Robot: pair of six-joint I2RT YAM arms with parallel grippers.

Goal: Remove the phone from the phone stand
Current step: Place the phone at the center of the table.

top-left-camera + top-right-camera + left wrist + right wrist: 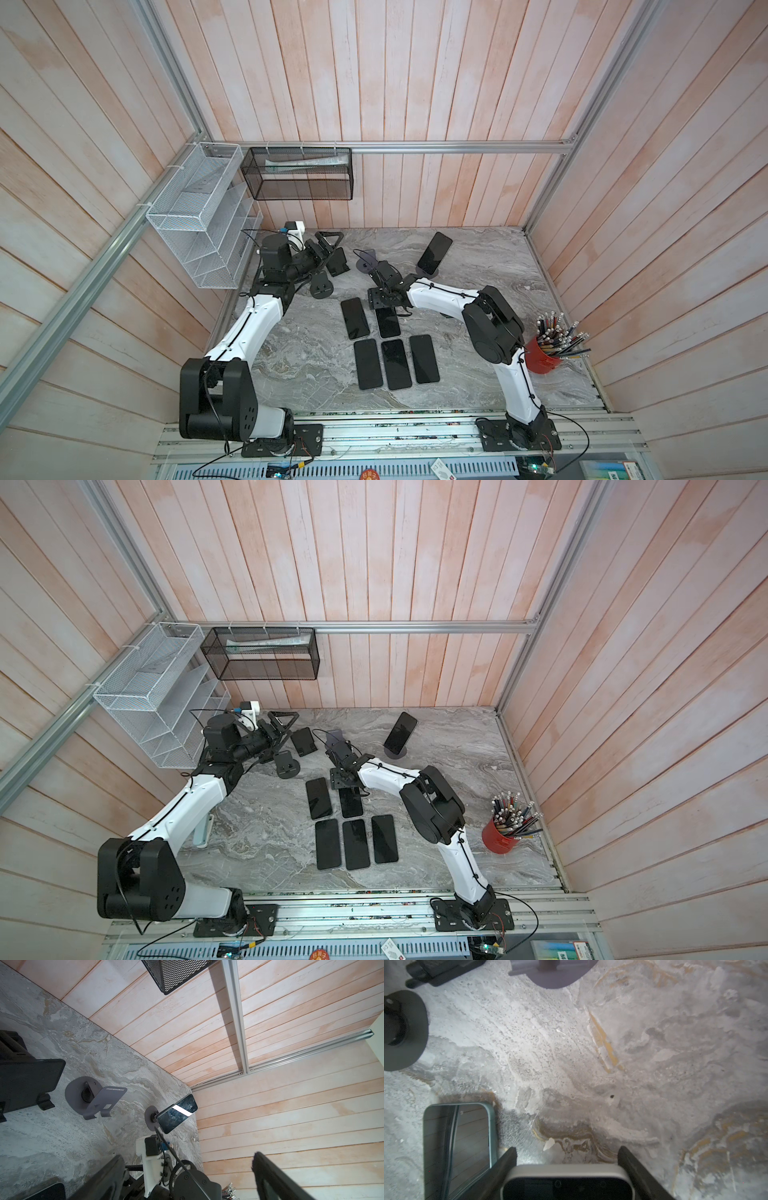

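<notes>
Right tool [566, 1159], jaws spread around the top end of a phone [566, 1184] lying on the surface [478, 266] at frame centre; left tool [187, 1169] wide open, empty; another phone [434, 252] remains on its stand [428, 272], upper centre.

Marble tabletop corner seen from the left wrist

A black glossy phone [176, 1112] leans on a grey round-based stand [150, 1118] near the marble tabletop's [41, 1136] far corner; an empty grey metal stand [93, 1099] sits beside it, wide-spread black gripper fingers [270, 1176] framing them.
</notes>
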